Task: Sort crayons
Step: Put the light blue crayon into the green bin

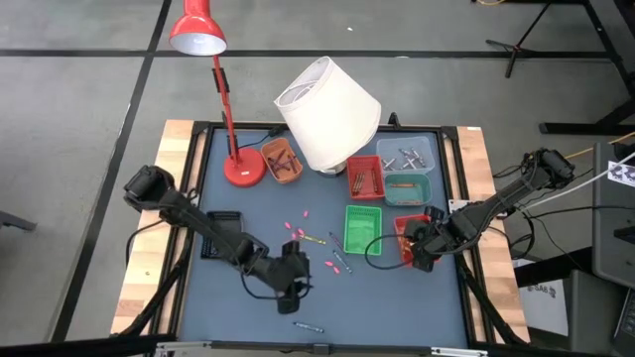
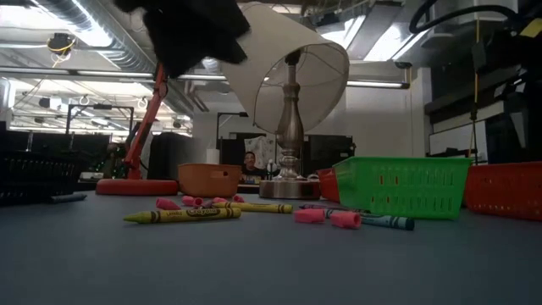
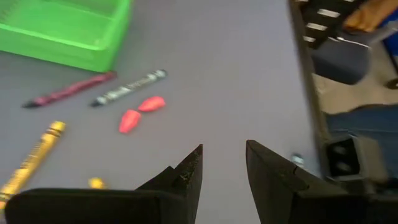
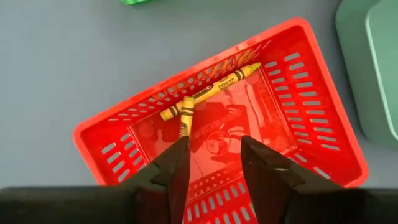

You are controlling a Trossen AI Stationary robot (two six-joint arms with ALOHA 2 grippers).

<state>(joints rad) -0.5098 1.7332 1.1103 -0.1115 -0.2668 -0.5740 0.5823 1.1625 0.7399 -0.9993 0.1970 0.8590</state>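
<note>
Loose crayons (image 1: 319,241) lie flat on the blue-grey table top: two yellow ones (image 3: 34,155), a dark red one (image 3: 68,91), a blue one (image 3: 130,87) and pink pieces (image 3: 140,112). My left gripper (image 3: 224,152) hovers open over bare table near the front, to one side of them, touching nothing. My right gripper (image 4: 214,146) stands open, pointing down over the red basket (image 4: 311,93) at the right. Two yellow crayons (image 4: 211,90) lie crossed on the basket's floor, clear of the fingers.
A green basket (image 1: 362,226) stands left of the red one. Behind are red (image 1: 364,177), grey (image 1: 409,154) and teal (image 1: 407,188) trays, an orange bowl (image 1: 281,161), a red desk lamp (image 1: 241,167) and a white-shaded lamp (image 1: 327,111). One crayon (image 1: 308,325) lies near the front edge.
</note>
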